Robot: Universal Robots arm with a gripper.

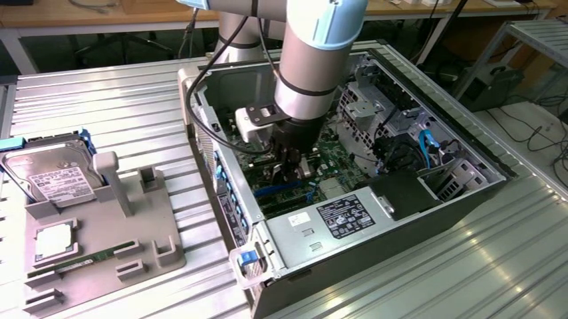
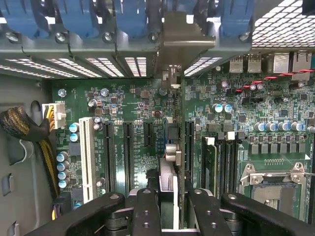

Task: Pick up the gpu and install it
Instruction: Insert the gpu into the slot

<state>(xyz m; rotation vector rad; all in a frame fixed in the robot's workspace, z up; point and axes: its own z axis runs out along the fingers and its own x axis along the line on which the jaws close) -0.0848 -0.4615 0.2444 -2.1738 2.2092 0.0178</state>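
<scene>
The gripper [image 2: 167,206] is down inside the open computer case [image 1: 443,199], clenched on the gpu [image 2: 173,147] held edge-on over a motherboard [image 2: 138,128] slot, so I'd keep it upright and press straight down, with its bracket [image 2: 170,44] aligned.

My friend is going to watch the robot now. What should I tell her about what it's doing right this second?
Gripper: down inside the open computer case, shut on the gpu.
Gpu: held edge-on over the motherboard, its silver end bracket up against the rear slot openings of the case. It lines up with one of the black expansion slots; whether it is fully pressed in cannot be told.
Done: the gpu is picked up and carried into the case.
Left: seating it and letting go.
On the grey holder outside: the hard drive and the RAM stick.
</scene>
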